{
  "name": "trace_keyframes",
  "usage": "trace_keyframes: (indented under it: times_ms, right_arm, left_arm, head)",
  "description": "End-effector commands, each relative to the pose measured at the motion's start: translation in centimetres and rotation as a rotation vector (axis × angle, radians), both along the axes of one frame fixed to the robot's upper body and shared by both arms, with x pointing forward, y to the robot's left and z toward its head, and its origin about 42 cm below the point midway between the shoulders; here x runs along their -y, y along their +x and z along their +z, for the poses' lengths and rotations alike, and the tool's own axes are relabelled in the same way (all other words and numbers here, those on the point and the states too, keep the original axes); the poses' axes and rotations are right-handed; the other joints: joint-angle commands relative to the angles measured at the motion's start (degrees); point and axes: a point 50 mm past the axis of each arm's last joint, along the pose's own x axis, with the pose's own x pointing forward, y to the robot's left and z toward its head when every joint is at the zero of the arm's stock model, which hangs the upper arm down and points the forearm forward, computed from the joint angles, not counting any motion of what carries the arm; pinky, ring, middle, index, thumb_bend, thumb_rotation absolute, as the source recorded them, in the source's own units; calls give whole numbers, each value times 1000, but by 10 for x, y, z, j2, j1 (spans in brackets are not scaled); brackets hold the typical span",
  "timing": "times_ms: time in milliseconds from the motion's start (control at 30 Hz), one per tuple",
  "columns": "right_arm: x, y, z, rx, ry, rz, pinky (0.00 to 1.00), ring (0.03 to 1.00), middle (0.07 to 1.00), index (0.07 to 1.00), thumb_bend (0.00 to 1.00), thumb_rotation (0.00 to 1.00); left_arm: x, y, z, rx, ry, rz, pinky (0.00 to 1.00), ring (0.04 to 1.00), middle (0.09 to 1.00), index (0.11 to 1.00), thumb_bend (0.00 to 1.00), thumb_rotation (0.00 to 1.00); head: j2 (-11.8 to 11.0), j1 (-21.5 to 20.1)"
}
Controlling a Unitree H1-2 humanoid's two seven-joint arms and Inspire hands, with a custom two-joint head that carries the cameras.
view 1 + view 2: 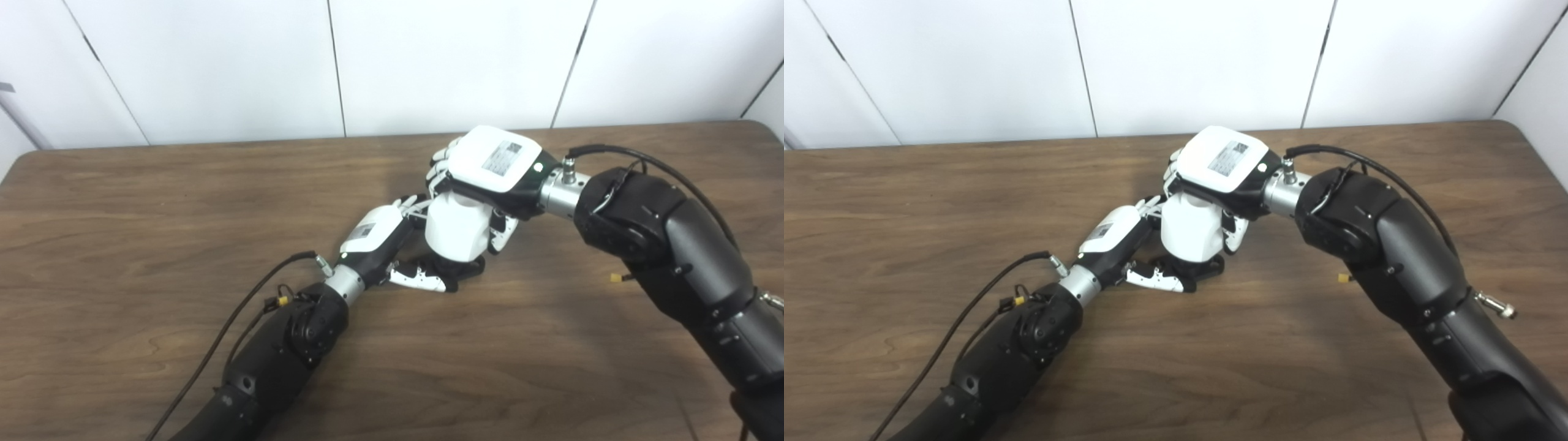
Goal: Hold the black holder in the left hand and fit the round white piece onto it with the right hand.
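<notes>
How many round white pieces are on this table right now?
1. The round white piece stands mid-table, gripped from above by the right hand, over the black holder at the left hand. Others could be hidden behind the hands.

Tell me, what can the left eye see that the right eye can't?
Only the left eye view shows a grey bar at the far left edge by the wall. Only the right eye view shows the table's far right corner whole. Both show the right hand on top of the round white piece, and the left hand at the black holder beneath.
</notes>
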Motion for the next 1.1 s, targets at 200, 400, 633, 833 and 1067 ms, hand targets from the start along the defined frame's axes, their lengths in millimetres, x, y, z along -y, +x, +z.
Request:
trace_keyframes:
  times_ms: [200,400,633,833,1067]
  right_arm:
    - [-4,0,14,50,12,33,857,862,775,483,524,137]
    - [-8,1,9,40,12,49,857,861,773,483,523,136]
    - [-13,2,3,24,8,49,869,866,773,482,524,136]
    - [-21,1,-1,14,6,56,884,868,779,482,525,136]
    - [-25,0,-6,12,-27,74,888,862,779,482,525,138]
  left_arm:
    - [5,-29,-43,-201,134,-60,1000,1000,930,481,524,58]
    - [7,-29,-42,-202,128,-58,1000,1000,930,481,524,59]
    - [9,-30,-42,-201,134,-60,1000,1000,932,481,524,59]
    - [11,-30,-42,-205,133,-62,1000,1000,935,481,524,58]
    - [13,-30,-41,-197,148,-66,1000,1000,938,481,524,59]
  head:
    - [3,5]
    - [5,10]
    - [6,13]
    - [9,13]
    - [10,17]
